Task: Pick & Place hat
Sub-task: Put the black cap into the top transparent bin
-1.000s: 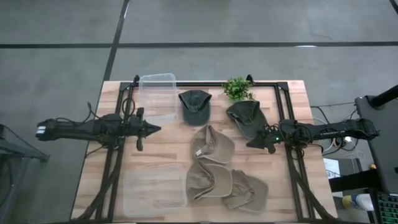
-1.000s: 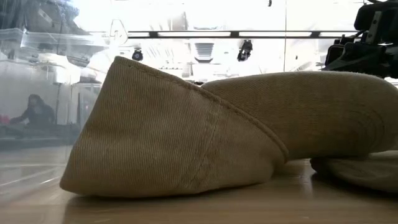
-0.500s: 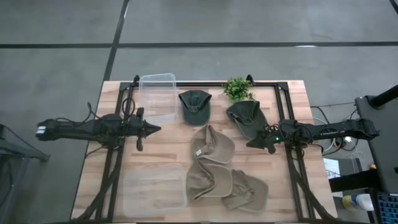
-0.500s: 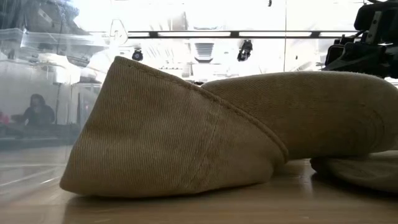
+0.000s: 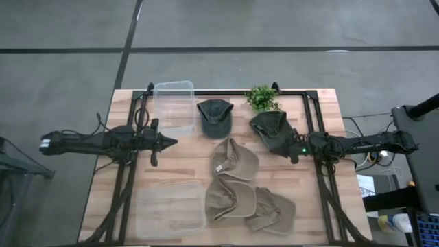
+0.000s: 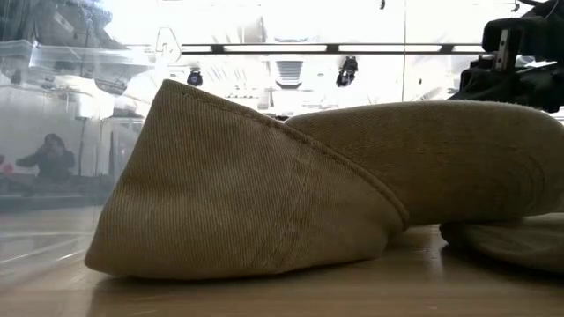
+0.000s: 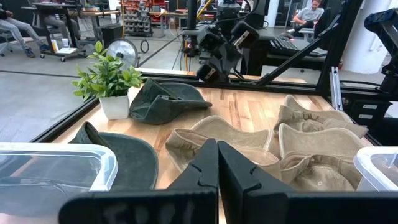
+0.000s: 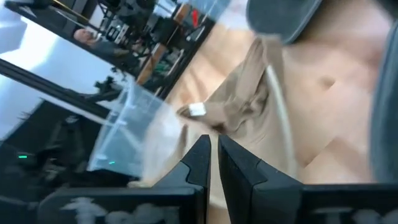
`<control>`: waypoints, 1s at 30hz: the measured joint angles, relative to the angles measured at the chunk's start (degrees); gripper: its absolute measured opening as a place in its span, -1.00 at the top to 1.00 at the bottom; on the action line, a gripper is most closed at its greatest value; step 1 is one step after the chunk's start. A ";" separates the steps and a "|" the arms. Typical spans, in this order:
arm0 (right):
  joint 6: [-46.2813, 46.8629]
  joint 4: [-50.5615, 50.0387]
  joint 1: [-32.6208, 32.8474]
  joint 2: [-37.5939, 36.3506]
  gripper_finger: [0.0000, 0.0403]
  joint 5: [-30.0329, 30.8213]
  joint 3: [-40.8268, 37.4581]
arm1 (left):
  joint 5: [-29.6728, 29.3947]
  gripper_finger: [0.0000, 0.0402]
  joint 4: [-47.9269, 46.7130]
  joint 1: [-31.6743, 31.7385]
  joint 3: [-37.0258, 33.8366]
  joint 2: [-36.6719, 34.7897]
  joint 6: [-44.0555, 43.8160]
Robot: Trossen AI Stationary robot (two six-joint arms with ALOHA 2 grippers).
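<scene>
Two dark green hats lie on the wooden table: a cap point(image 5: 215, 116) at far centre and a floppy one point(image 5: 269, 130) to its right. Several tan hats point(image 5: 233, 163) lie in a heap toward the near edge, crown sides down. The nearest one fills the low view point(image 6: 264, 202). My right gripper point(image 5: 291, 155) is shut and empty just off the floppy green hat's near right edge, with its wrist rolled. My left gripper point(image 5: 170, 142) is shut and empty at the table's left, pointing right at the hats point(image 7: 217, 163).
One clear plastic container point(image 5: 173, 103) stands at the far left and another point(image 5: 171, 209) at the near left. A small potted plant point(image 5: 261, 97) stands at the far edge beside the green hats. Black frame rails run along both table sides. People sit in the room beyond.
My right gripper has rolled about its wrist beside the floppy green hat, staying at about the same place. The hats have not moved.
</scene>
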 joint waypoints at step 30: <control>-19.12 -27.01 0.07 8.84 0.33 9.15 21.26 | 0.00 1.00 -0.06 0.04 0.00 0.00 -0.02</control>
